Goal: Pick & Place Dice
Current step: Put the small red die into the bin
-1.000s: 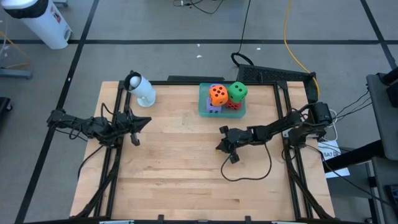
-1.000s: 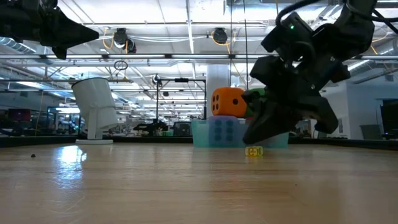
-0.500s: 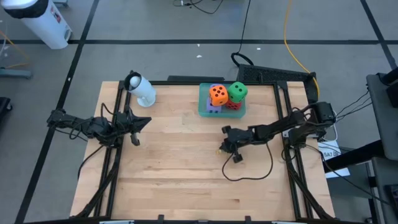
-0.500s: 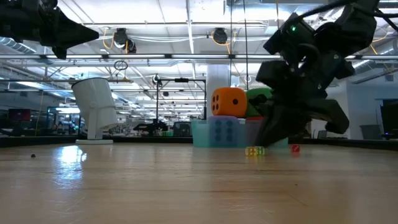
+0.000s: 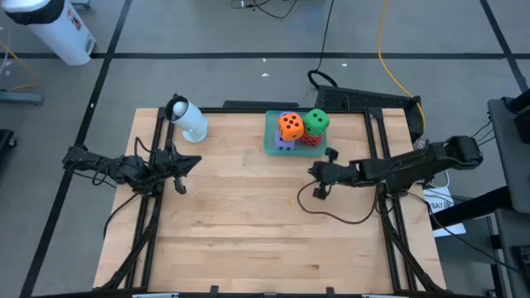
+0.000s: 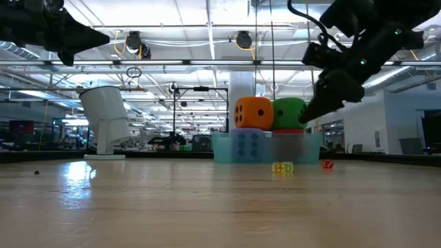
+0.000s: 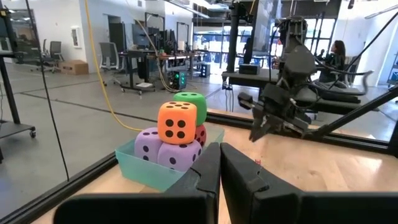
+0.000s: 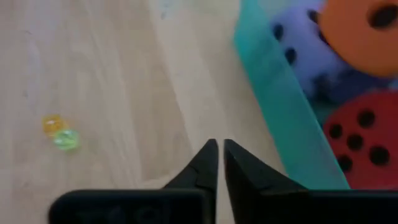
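Dice (image 5: 291, 127) piled in a teal tray (image 5: 269, 149) at the 12 o'clock edge of the worktop (image 5: 240, 223), orange and green on top, red and purple underneath. Right pincer (image 5: 314, 172) just beside the tray, up off the wood, clenched tight on nothing. From that pincer, pile at about 11 o'clock and close. Left pincer (image 5: 195, 160) well apart at the 9 o'clock side, also clenched and empty, pile at about 2 o'clock from it. Right arm much nearer, so likely the one to reach. Cubes, so no long side to line up with.
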Robot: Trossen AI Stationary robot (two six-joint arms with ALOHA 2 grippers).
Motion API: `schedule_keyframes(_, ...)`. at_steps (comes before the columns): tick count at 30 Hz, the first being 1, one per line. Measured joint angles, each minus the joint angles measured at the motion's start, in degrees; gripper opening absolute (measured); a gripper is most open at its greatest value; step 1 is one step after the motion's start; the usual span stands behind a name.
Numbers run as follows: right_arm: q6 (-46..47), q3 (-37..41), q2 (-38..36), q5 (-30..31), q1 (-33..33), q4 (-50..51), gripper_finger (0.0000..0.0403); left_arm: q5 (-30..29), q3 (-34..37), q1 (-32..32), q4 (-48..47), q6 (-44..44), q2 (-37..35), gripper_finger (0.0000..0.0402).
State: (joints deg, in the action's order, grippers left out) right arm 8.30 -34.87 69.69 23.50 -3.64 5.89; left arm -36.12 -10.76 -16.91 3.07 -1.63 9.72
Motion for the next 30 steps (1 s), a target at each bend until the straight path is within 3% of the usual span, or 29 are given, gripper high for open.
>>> schedule_keyframes(9,6.66,3.32,-0.96,-0.28,1.73,-0.15,0.0184,0.02,0.00,0.00,0.04,0.25,0.00,0.0019)
schedule_keyframes(14,10.86,3.32,-0.96,-9.20,3.63,-0.03,0.0251,0.00,0.00,0.00,0.06,1.14,0.00,0.0019)
schedule_keyframes(23,19.67,7.21,1.81,-8.23,3.20,0.45,0.0262,0.02,0.00,0.00,0.00,-0.04,0.00,0.0019)
schedule_keyframes(26,15.15,9.37,2.30,-7.47,3.20,-2.92,0.0258,0.02,0.00,0.00,-0.02,-0.04,0.00,0.0019)
schedule_keyframes(30,2.45,10.53,2.25,-10.34,3.16,-5.84,0.0256,0.02,0.00,0.00,-0.11,0.53,0.00,0.0019)
